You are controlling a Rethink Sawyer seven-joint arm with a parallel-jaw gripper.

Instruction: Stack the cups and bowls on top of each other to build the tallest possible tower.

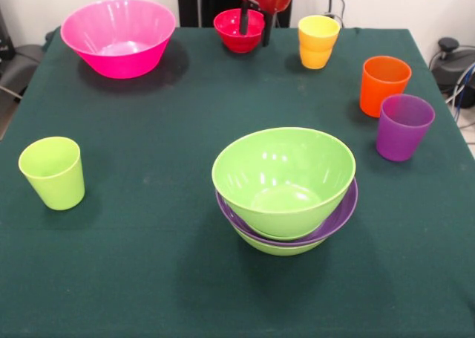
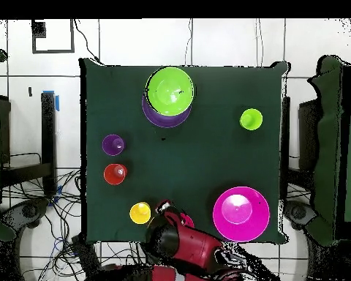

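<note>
My gripper (image 1: 254, 24) is open at the table's far edge. It straddles the right rim of the small red bowl (image 1: 236, 32), with one finger (image 1: 243, 18) inside and the other outside. The bowl sits on the table. The tower (image 1: 284, 182) stands near the front: a lime green bowl on top, a wide purple bowl (image 1: 343, 213) under it, and another lime green bowl (image 1: 278, 247) at the bottom. It also shows in the overhead view (image 2: 169, 89). The large pink bowl (image 1: 119, 37) stands alone at the far left. The yellow-orange cup (image 1: 318, 41), orange cup (image 1: 384, 84), purple cup (image 1: 403, 126) and lime green cup (image 1: 52, 171) stand apart.
In the overhead view my arm (image 2: 184, 245) covers the red bowl at the table's bottom edge, between the yellow-orange cup (image 2: 140, 213) and the pink bowl (image 2: 240, 214). The dark green tablecloth (image 1: 148, 264) covers the table. Cables lie on the floor to the right.
</note>
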